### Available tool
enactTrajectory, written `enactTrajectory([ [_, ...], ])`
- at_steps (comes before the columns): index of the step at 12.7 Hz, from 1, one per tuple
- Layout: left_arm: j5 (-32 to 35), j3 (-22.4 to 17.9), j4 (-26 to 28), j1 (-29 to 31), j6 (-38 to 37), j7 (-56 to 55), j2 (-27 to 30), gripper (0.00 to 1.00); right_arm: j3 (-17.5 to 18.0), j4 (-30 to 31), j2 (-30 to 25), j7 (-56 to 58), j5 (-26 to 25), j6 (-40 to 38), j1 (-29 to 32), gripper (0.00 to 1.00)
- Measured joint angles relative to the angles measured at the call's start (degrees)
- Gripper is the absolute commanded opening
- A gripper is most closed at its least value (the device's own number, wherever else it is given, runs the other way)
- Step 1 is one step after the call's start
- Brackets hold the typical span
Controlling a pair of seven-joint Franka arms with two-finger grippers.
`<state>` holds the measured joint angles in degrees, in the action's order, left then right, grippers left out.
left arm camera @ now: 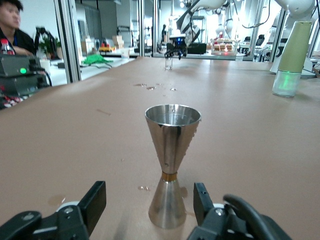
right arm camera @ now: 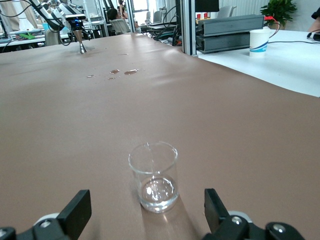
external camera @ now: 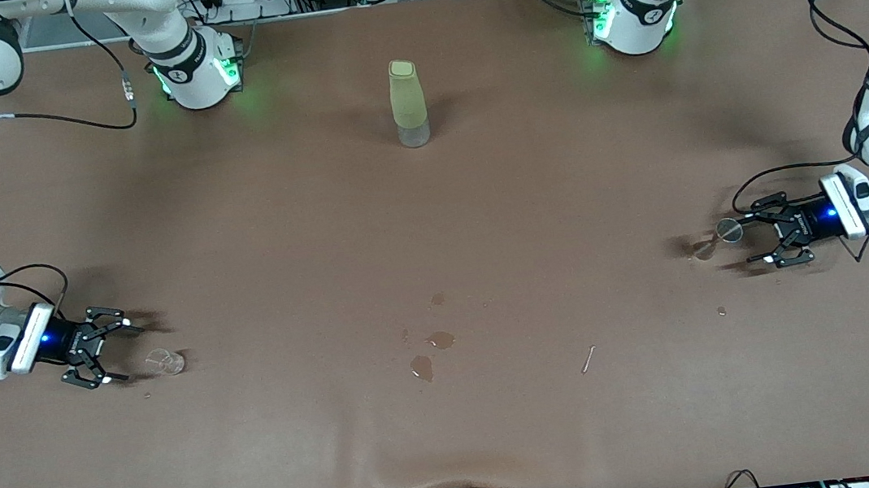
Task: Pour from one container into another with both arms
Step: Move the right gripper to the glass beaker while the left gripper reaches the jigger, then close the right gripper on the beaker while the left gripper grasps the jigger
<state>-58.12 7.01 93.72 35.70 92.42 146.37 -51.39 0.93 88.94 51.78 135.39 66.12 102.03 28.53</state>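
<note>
your left gripper sits with fingers open just short of the metal jigger, not yet gripping, and your right gripper is wide open just short of the small glass beaker; squeeze off-centre and either could tip.

A shiny steel hourglass-shaped jigger stands upright on the brown table at the left arm's end, just ahead of the spread fingers of the left arm's black gripper. A small clear glass beaker stands upright at the right arm's end, a little liquid in its bottom, just ahead of the right arm's wide-open black gripper.
</note>
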Motion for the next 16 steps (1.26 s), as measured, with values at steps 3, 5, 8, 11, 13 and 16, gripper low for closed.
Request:
enactTrajectory([
  [3,-0.36,0.25,-0.05,0.01,-0.06,2.28,-1.48,0.71,0.02,-0.01,1.28,0.09,1.00,0.30,-0.01,1.00],
  [5,-0.36,0.39,-0.09,0.02,-0.36,3.45,-1.55,0.68,0.16,-0.01,1.88,0.20,1.93,0.32,-0.21,1.00],
  [8,-0.36,1.23,-0.14,-0.39,-2.40,5.02,-1.55,0.64,0.26,-0.07,2.18,0.23,3.37,1.20,-1.21,1.00],
  [11,-0.36,1.41,-0.14,-1.16,-2.60,5.94,-1.56,0.64,0.34,-0.10,2.26,0.87,5.14,2.71,-2.44,1.00],
  [13,-0.36,1.42,-0.13,-1.31,-2.63,5.96,-1.57,0.64,0.34,-0.10,2.55,1.22,6.59,2.96,-3.02,1.00],
  [16,-0.36,1.50,-0.12,-2.00,-2.68,6.00,-1.62,0.62,0.40,-0.10,3.36,2.59,8.65,2.97,-3.93,1.00],
])
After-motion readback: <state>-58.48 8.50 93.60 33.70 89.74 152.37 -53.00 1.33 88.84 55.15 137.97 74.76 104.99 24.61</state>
